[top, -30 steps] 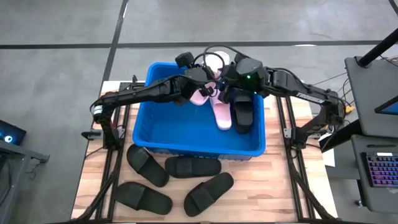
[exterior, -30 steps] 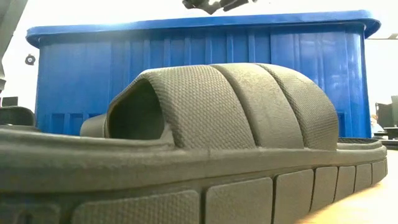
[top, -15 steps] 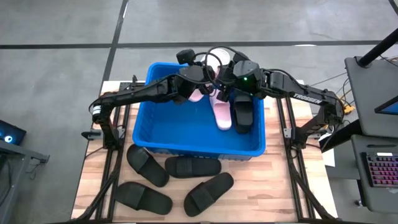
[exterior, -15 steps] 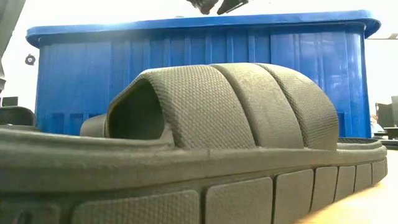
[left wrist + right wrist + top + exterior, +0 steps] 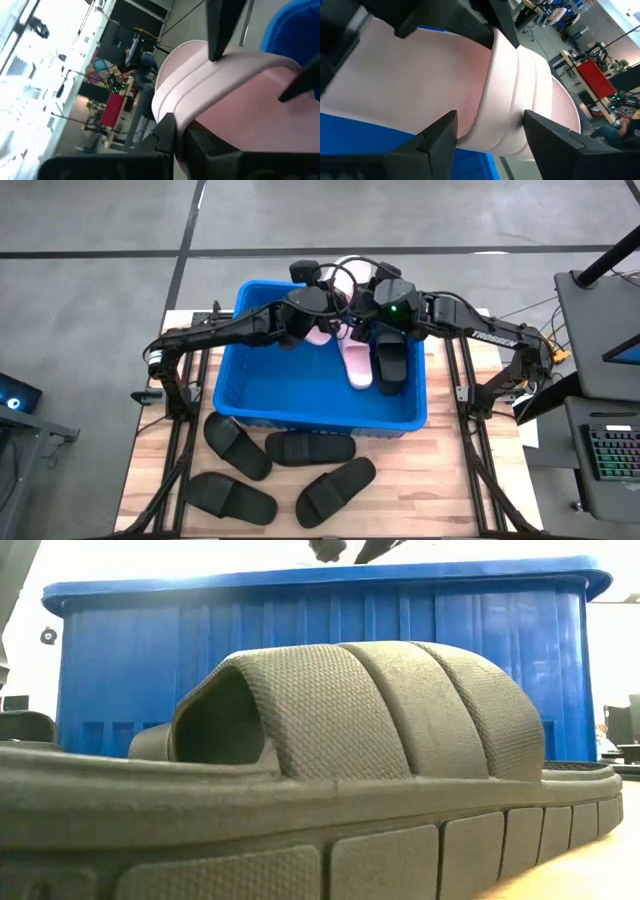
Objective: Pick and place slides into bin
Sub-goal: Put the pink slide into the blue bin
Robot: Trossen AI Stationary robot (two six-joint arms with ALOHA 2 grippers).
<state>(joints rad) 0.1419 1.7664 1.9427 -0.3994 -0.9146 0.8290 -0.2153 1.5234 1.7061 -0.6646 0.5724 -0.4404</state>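
The pink slide (image 5: pixel 326 332) hangs over the bin's (image 5: pixel 232 360) far rim, clamped by the left gripper (image 5: pixel 318 317); the right gripper (image 5: pixel 358 327) straddles its strap, fingers apart.

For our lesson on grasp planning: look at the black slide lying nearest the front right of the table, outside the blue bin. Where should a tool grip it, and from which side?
Grip the black slide across its wide strap, coming straight down from above. It lies flat, sole down, so the raised arched strap is probably the easiest part to pinch. Its neighbours lie apart from it, leaving room for the fingers.
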